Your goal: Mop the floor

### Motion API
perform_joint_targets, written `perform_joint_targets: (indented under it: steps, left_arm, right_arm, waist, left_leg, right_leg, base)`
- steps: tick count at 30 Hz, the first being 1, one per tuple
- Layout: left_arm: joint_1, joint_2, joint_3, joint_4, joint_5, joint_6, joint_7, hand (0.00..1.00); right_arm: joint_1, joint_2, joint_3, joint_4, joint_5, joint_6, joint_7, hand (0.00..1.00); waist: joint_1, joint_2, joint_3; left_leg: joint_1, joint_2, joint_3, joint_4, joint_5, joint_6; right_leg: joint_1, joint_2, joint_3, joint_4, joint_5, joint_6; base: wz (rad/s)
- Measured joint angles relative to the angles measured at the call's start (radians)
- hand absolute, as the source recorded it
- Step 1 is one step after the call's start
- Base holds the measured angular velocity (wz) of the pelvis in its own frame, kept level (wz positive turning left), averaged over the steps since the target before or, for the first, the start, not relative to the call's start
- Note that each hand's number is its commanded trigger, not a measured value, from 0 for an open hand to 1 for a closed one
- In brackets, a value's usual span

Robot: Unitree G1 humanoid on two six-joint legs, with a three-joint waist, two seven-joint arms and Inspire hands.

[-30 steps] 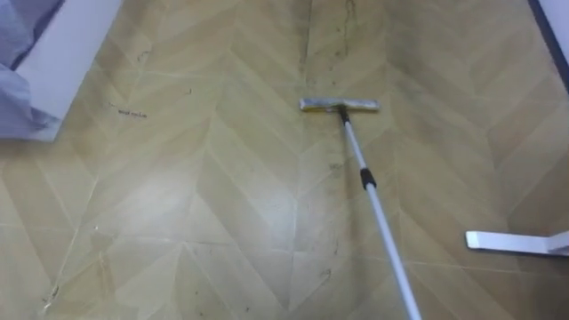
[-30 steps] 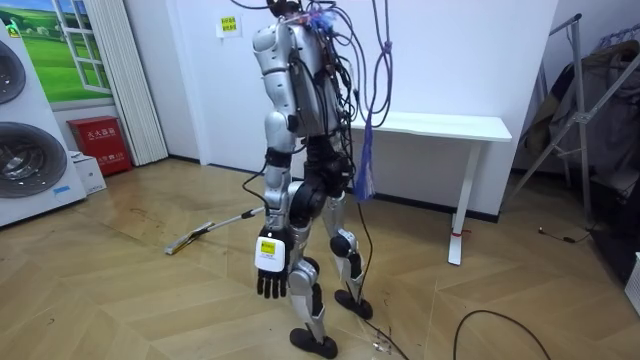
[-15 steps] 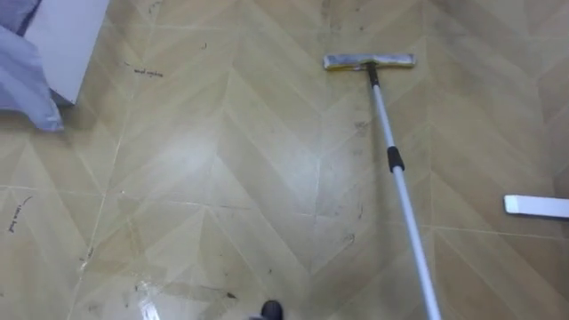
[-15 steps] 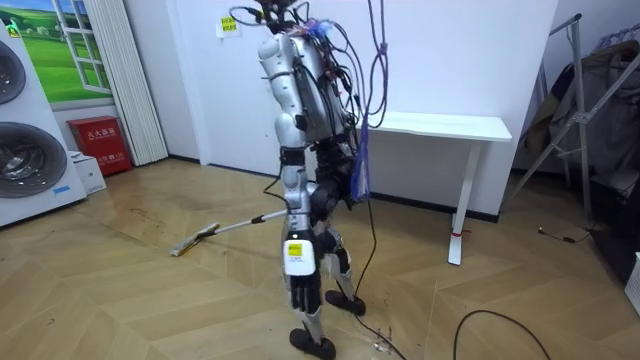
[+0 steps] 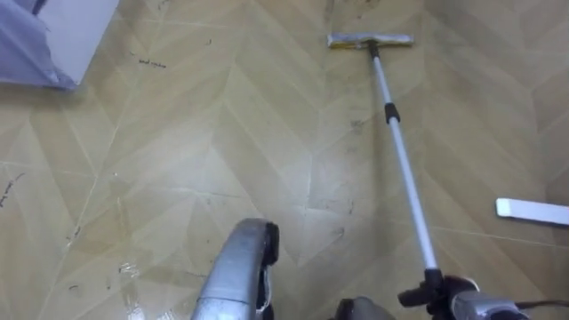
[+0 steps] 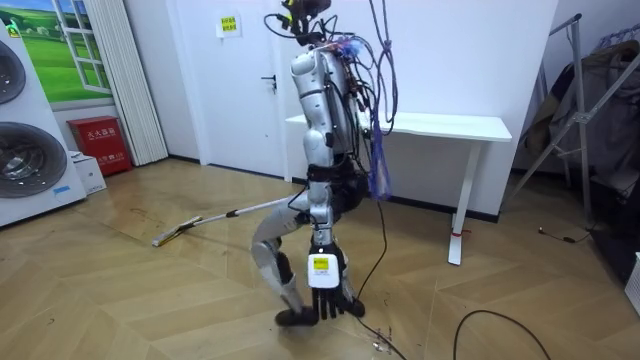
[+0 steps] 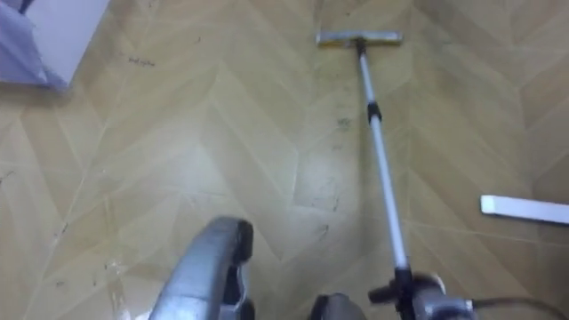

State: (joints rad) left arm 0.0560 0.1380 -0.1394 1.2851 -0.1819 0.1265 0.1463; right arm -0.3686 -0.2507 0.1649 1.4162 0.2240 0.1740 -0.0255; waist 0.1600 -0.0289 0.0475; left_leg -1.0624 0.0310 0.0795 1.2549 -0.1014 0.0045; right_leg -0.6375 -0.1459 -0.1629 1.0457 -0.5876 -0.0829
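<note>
Mop point(image 5: 396, 151): its flat head point(image 5: 370, 41) lies flat on the herringbone wood floor point(image 5: 204, 151), well ahead of the robot. The pole runs back from it to the right hand point(image 5: 444, 298) at the eye view's lower right.

Right hand: dark fingers look curled round the pole's near end, gripping it. Left hand point(image 6: 323, 280): hangs low beside the leg in the room view, fingers relaxed, holding nothing.

Stance: the robot is in front of the white table point(image 6: 440, 126), one knee bent forward, with the mop reaching toward the room view's left.

Step, judged: mid-stroke, head at far reach. How much floor is done cannot be told. Dark scuffs point(image 5: 356, 124) lie beside the pole.

Next move calls for drawing the head back or across those marks, pad kept flat and pole clear of the table foot point(image 5: 532, 210) on the right.

Count:
- mop 1 (head 1, pole 1, dark collar point(image 5: 389, 113) 1)
- hands 2, one working
- table 1
- washing machines point(image 6: 25, 160) 2, stacked
- red box point(image 6: 100, 143) 1
</note>
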Motion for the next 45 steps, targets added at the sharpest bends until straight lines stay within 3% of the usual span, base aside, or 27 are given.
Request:
perform_joint_targets:
  steps: [1, 2, 3, 4, 6, 8, 10, 12, 14, 17, 19, 20, 21, 22, 23, 25, 27, 29, 31, 32, 34, 36, 37, 38, 39, 42, 45]
  left_arm:
    - [0.003, 0.004, -0.001, 0.0, 0.003, 0.007, -0.02, 0.0]
    - [0.002, 0.01, -0.002, 0.001, 0.015, 0.02, -0.042, 0.0]
    - [-0.011, 0.016, 0.0, 0.002, 0.017, 0.026, -0.055, 0.0]
    - [-0.015, 0.018, 0.001, 0.01, 0.017, 0.029, -0.057, 0.0]
    - [-0.039, 0.017, 0.009, 0.01, 0.02, 0.038, -0.06, 0.0]
    - [-0.051, 0.011, 0.024, -0.002, 0.028, 0.039, -0.049, 0.0]
    - [-0.046, 0.017, 0.018, -0.023, 0.029, 0.04, -0.033, 0.0]
    - [-0.046, 0.018, 0.018, -0.044, 0.036, 0.041, -0.019, 0.0]
    - [-0.046, 0.007, 0.017, -0.047, 0.061, 0.039, -0.02, 0.0]
    - [-0.016, -0.002, 0.017, -0.048, 0.065, 0.069, -0.023, 0.0]
    - [0.001, -0.001, 0.018, -0.048, 0.065, 0.109, -0.017, 0.0]
    - [0.005, 0.001, 0.018, -0.051, 0.059, 0.124, -0.011, 0.0]
    - [0.003, 0.005, 0.016, -0.052, 0.049, 0.131, -0.001, 0.0]
    - [0.003, 0.008, 0.014, -0.053, 0.034, 0.129, 0.004, 0.0]
    - [0.003, 0.008, 0.014, -0.06, 0.011, 0.129, 0.013, 0.0]
    - [0.005, 0.012, 0.008, -0.103, -0.022, 0.122, 0.02, 0.0]
    - [0.005, 0.025, 0.009, -0.133, -0.024, 0.103, 0.02, 0.0]
    - [0.015, 0.029, 0.01, -0.133, -0.022, 0.106, 0.017, 0.0]
    - [0.035, 0.03, 0.016, -0.149, -0.018, 0.107, 0.003, 0.0]
    - [0.043, 0.03, 0.028, -0.145, 0.0, 0.11, -0.016, 0.0]
    - [0.046, 0.029, 0.05, -0.142, 0.031, 0.113, -0.041, 0.0]
    - [0.032, 0.026, 0.058, -0.14, 0.059, 0.108, -0.045, 0.0]
    - [0.032, 0.026, 0.057, -0.145, 0.06, 0.1, -0.045, 0.0]
    - [0.035, 0.025, 0.058, -0.148, 0.06, 0.094, -0.045, 0.0]
    - [0.038, 0.026, 0.059, -0.151, 0.059, 0.092, -0.043, 0.0]
    - [0.03, 0.023, 0.06, -0.161, 0.062, 0.084, -0.016, 0.0]
    - [0.031, 0.004, 0.058, -0.161, 0.066, 0.09, 0.004, 0.0]
  right_arm:
    - [0.017, -0.007, 0.001, -0.002, 0.029, 0.001, 0.01, 1.0]
    - [0.048, -0.012, 0.001, -0.001, 0.05, 0.001, 0.019, 1.0]
    - [0.079, -0.019, -0.003, 0.004, 0.059, 0.0, 0.031, 1.0]
    - [0.092, -0.025, -0.003, 0.008, 0.066, 0.0, 0.037, 1.0]
    - [0.143, -0.053, 0.0, 0.036, 0.082, 0.001, 0.051, 1.0]
    - [0.25, -0.09, 0.015, 0.051, 0.07, 0.013, 0.044, 1.0]
    - [0.301, -0.088, 0.031, 0.035, 0.067, 0.039, 0.025, 1.0]
    - [0.335, -0.065, 0.03, 0.022, 0.066, 0.044, 0.01, 1.0]
    - [0.36, -0.022, 0.017, 0.022, 0.067, 0.045, -0.001, 1.0]
    - [0.35, -0.002, 0.006, 0.021, 0.066, 0.08, -0.007, 1.0]
    - [0.333, -0.005, -0.006, 0.022, 0.053, 0.114, -0.009, 1.0]
    - [0.299, -0.013, -0.014, 0.027, 0.046, 0.138, -0.013, 1.0]
    - [0.241, -0.021, -0.03, 0.043, 0.033, 0.155, -0.02, 1.0]
    - [0.209, -0.026, -0.032, 0.049, 0.026, 0.158, -0.021, 1.0]
    - [0.134, -0.044, -0.029, 0.051, 0.023, 0.164, -0.018, 1.0]
    - [0.023, -0.076, -0.02, 0.038, 0.028, 0.158, -0.003, 1.0]
    - [-0.052, -0.09, 0.002, 0.02, 0.049, 0.118, 0.009, 1.0]
    - [-0.094, -0.095, 0.011, 0.021, 0.089, 0.089, 0.032, 1.0]
    - [-0.074, -0.093, 0.012, 0.02, 0.12, 0.088, 0.045, 1.0]
    - [-0.031, -0.092, 0.011, 0.02, 0.143, 0.086, 0.058, 1.0]
    - [0.068, -0.1, 0.009, 0.029, 0.167, 0.082, 0.068, 1.0]
    - [0.176, -0.112, 0.01, 0.068, 0.166, 0.081, 0.067, 1.0]
    - [0.255, -0.114, 0.013, 0.077, 0.166, 0.081, 0.05, 1.0]
    - [0.314, -0.113, 0.012, 0.078, 0.166, 0.081, 0.035, 1.0]
    - [0.338, -0.109, 0.012, 0.078, 0.166, 0.081, 0.028, 1.0]
    - [0.394, -0.067, 0.011, 0.074, 0.163, 0.081, -0.009, 1.0]
    - [0.392, -0.019, 0.007, 0.061, 0.128, 0.087, -0.034, 1.0]
  waist:
    - [-0.001, 0.019, -0.0092]
    - [-0.006, 0.032, -0.0185]
    - [-0.025, 0.038, -0.0232]
    - [-0.032, 0.037, -0.0231]
    - [-0.054, 0.046, -0.026]
    - [-0.052, 0.085, -0.0332]
    - [-0.061, 0.113, -0.0362]
    - [-0.099, 0.138, -0.0391]
    - [-0.109, 0.143, -0.0401]
    - [-0.1, 0.136, -0.0377]
    - [-0.097, 0.125, -0.0376]
    - [-0.091, 0.114, -0.0359]
    - [-0.077, 0.098, -0.0285]
    - [-0.067, 0.087, -0.0272]
    - [-0.042, 0.063, -0.0241]
    - [-0.01, 0.042, -0.0236]
    - [0.023, 0.023, -0.0119]
    - [0.042, 0.006, -0.0048]
    - [0.042, 0.008, -0.0052]
    - [0.04, 0.013, -0.0081]
    - [0.02, 0.025, -0.0181]
    - [0.003, 0.044, -0.0253]
    - [-0.004, 0.06, -0.0397]
    - [-0.014, 0.083, -0.0504]
    - [-0.021, 0.095, -0.0549]
    - [-0.031, 0.127, -0.0451]
    - [-0.063, 0.137, -0.0359]
  left_leg:
    - [0.073, 0.006, 0.001, -0.191, -0.004, -0.004]
    - [0.127, 0.003, 0.007, -0.301, -0.092, 0.007]
    - [0.148, -0.029, 0.022, -0.337, -0.162, 0.052]
    - [0.152, -0.041, 0.028, -0.336, -0.172, 0.066]
    - [0.161, -0.081, 0.036, -0.308, -0.223, 0.098]
    - [0.209, -0.099, 0.027, -0.255, -0.314, 0.137]
    - [0.245, -0.101, 0.017, -0.25, -0.353, 0.143]
    - [0.268, -0.11, 0.005, -0.264, -0.372, 0.155]
    - [0.313, -0.115, 0.004, -0.305, -0.392, 0.157]
    - [0.421, -0.116, -0.003, -0.372, -0.43, 0.14]
    - [0.499, -0.116, -0.009, -0.384, -0.461, 0.121]
    - [0.506, -0.104, 0.005, -0.295, -0.451, 0.092]
    - [0.446, -0.069, 0.025, -0.114, -0.368, 0.025]
    - [0.415, -0.057, 0.032, -0.032, -0.3, 0.012]
    - [0.345, -0.042, 0.035, 0.105, -0.13, -0.002]
    - [0.229, -0.025, 0.025, 0.228, -0.015, -0.016]
    - [0.128, 0.015, 0.026, 0.251, -0.039, -0.004]
    - [0.11, 0.027, 0.022, 0.004, -0.125, -0.005]
    - [0.153, 0.026, 0.022, -0.285, -0.144, 0.007]
    - [0.174, 0.026, 0.027, -0.4, -0.145, 0.04]
    - [0.215, -0.004, 0.039, -0.414, -0.171, 0.086]
    - [0.265, -0.05, 0.056, -0.412, -0.21, 0.126]
    - [0.294, -0.074, 0.063, -0.41, -0.244, 0.14]
    - [0.319, -0.087, 0.059, -0.414, -0.271, 0.148]
    - [0.328, -0.09, 0.054, -0.419, -0.282, 0.151]
    - [0.389, -0.108, 0.01, -0.467, -0.301, 0.146]
    - [0.47, -0.121, -0.059, -0.532, -0.313, 0.124]
  right_leg:
    - [0.006, 0.001, -0.012, 0.006, -0.021, 0.01]
    - [0.014, -0.007, -0.019, 0.006, -0.042, 0.025]
    - [0.018, -0.033, -0.016, 0.007, -0.049, 0.048]
    - [0.015, -0.041, -0.004, 0.014, -0.05, 0.059]
    - [-0.032, -0.052, 0.061, 0.146, 0.025, 0.082]
    - [-0.129, -0.019, 0.153, 0.365, 0.265, 0.092]
    - [-0.215, 0.016, 0.167, 0.427, 0.289, 0.095]
    - [-0.302, 0.04, 0.155, 0.369, 0.28, 0.104]
    - [-0.358, 0.066, 0.152, 0.121, 0.278, 0.099]
    - [-0.332, 0.068, 0.089, -0.183, 0.308, 0.06]
    - [-0.277, 0.062, 0.062, -0.207, 0.33, 0.034]
    - [-0.247, 0.06, 0.059, -0.172, 0.31, 0.033]
    - [-0.225, 0.073, 0.064, -0.125, 0.28, 0.022]
    - [-0.219, 0.08, 0.072, -0.103, 0.262, 0.017]
    - [-0.209, 0.084, 0.076, -0.067, 0.231, -0.011]
    - [-0.208, 0.103, 0.082, -0.041, 0.198, -0.028]
    - [-0.194, 0.125, 0.083, -0.03, 0.171, -0.028]
    - [-0.122, 0.133, 0.081, -0.054, 0.128, -0.015]
    - [-0.051, 0.132, 0.072, -0.097, 0.098, -0.001]
    - [-0.003, 0.127, 0.069, -0.129, 0.076, 0.016]
    - [0.067, 0.093, 0.059, -0.157, 0.046, 0.048]
    - [0.073, 0.052, 0.082, -0.076, 0.061, 0.082]
    - [0.048, 0.028, 0.094, 0.019, 0.116, 0.108]
    - [0.01, 0.028, 0.114, 0.104, 0.202, 0.118]
    - [-0.013, 0.031, 0.124, 0.141, 0.233, 0.117]
    - [-0.15, 0.053, 0.152, 0.159, 0.226, 0.109]
    - [-0.184, 0.078, 0.126, -0.148, 0.242, 0.095]
  base:
    - [0.16]
    - [0.33]
    - [0.37]
    - [0.49]
    - [0.37]
    - [0.04]
    - [-0.09]
    - [0.15]
    - [-0.08]
    - [-0.19]
    - [0.07]
    - [0.13]
    - [0.0]
    - [-0.25]
    - [-0.36]
    - [-0.4]
    - [-0.27]
    - [0.1]
    - [0.23]
    - [0.21]
    - [0.61]
    - [0.68]
    - [0.22]
    - [0.08]
    - [-0.21]
    - [-0.52]
    - [-0.38]
